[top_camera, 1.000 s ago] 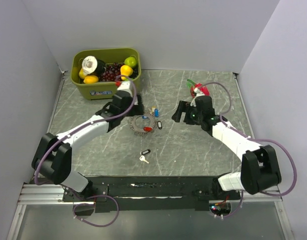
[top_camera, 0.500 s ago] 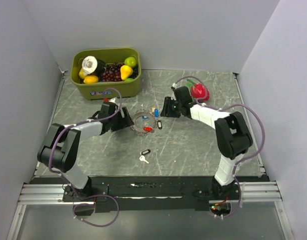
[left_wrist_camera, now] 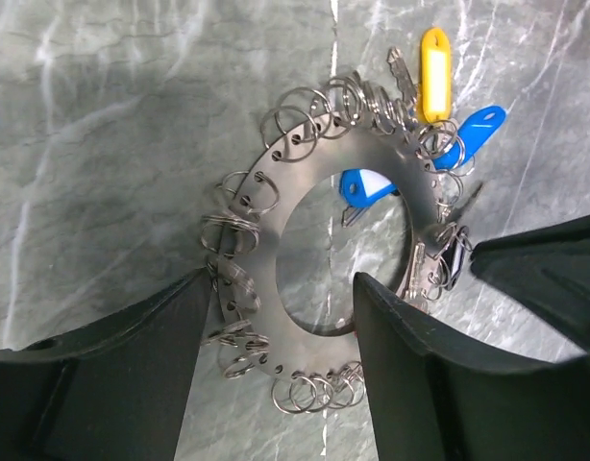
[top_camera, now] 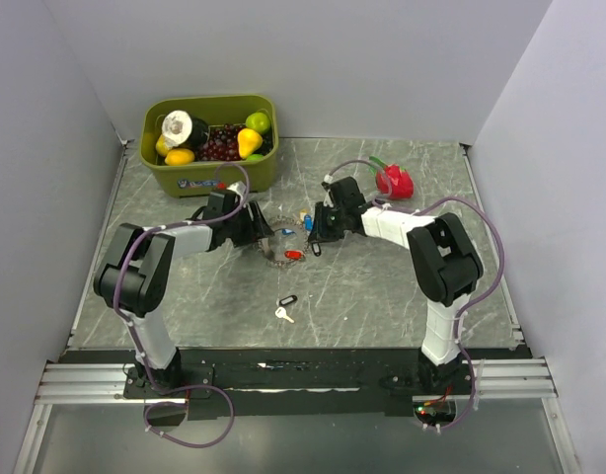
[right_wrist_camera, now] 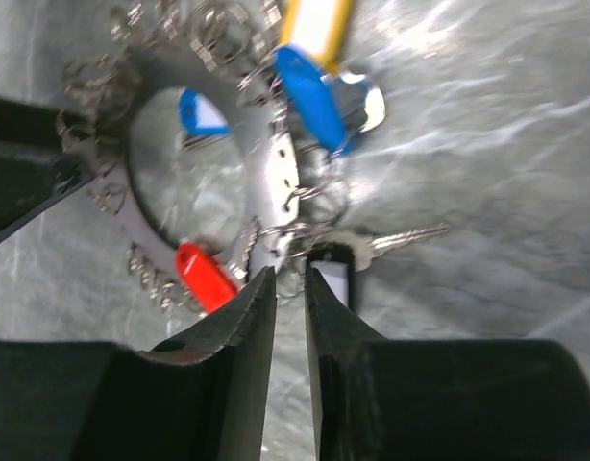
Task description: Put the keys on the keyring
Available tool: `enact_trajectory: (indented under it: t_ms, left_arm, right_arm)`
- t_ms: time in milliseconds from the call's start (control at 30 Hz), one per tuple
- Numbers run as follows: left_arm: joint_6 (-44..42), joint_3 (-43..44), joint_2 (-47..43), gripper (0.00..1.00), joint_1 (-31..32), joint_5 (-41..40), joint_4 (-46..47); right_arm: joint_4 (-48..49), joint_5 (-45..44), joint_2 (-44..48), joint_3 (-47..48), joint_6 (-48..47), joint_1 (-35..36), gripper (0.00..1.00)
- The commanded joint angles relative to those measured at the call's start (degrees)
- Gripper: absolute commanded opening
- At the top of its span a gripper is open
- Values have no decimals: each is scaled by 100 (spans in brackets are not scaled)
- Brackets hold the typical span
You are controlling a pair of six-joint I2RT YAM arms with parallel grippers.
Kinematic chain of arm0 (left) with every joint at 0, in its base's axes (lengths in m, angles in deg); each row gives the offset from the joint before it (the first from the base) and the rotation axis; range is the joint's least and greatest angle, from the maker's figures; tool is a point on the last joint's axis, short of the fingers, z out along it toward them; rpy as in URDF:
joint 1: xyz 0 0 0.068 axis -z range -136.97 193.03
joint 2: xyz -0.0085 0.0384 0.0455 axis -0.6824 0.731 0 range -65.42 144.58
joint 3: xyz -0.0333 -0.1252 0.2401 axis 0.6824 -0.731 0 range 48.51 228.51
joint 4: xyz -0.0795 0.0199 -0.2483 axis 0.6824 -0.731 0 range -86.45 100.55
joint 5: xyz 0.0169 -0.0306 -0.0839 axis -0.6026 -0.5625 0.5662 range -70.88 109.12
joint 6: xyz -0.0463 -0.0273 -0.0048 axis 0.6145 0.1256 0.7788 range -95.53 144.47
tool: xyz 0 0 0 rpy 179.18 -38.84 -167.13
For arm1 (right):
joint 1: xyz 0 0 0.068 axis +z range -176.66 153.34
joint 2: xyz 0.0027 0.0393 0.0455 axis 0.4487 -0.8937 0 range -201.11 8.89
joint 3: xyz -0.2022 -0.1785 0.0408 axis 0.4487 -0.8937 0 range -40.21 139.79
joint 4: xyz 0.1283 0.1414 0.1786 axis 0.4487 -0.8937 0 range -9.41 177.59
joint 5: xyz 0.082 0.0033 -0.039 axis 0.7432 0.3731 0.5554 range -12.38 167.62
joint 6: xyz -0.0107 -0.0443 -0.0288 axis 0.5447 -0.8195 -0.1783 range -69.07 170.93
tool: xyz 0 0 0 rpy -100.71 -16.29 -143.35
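Observation:
The keyring [top_camera: 280, 261] is a flat metal disc rimmed with small split rings, lying mid-table. Yellow [left_wrist_camera: 435, 60], blue [left_wrist_camera: 478, 130] and red [right_wrist_camera: 204, 277] keys hang on it, and a black-headed key [right_wrist_camera: 331, 279] too. My left gripper [top_camera: 256, 232] stands open and straddles the disc's near band [left_wrist_camera: 283, 280]. One finger is outside the rim and one is over the hole. My right gripper [top_camera: 315, 232] is at the opposite rim, nearly closed [right_wrist_camera: 290, 274], with thin ring wire at its tips and a slim gap left. Loose black [top_camera: 287, 299] and pale [top_camera: 283, 314] keys lie nearer the bases.
A green bin [top_camera: 214, 178] of toy fruit stands at the back left, just behind my left arm. A red toy fruit [top_camera: 394, 181] lies behind the right arm. Grey walls close off both sides and the back of the table.
Both arms swung inward and lowered onto the keyring from either side. The left jaws narrowed somewhat; the right jaws closed from wide to a slim gap.

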Motion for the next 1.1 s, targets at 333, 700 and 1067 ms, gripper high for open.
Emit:
enact_trajectory:
  t_ms: [333, 700, 1067]
  left_arm:
    - [-603, 401, -89, 70, 545, -535, -881]
    - [-823, 358, -624, 77, 545, -1202, -1172]
    - [-437, -1269, -2471, 96, 370, -1467, 490]
  right_arm:
    - [-105, 989, 605, -855, -3, 301, 22]
    - [-589, -4, 1467, -618, -275, 266, 29]
    - [-449, -208, 2337, -1003, -540, 12, 91]
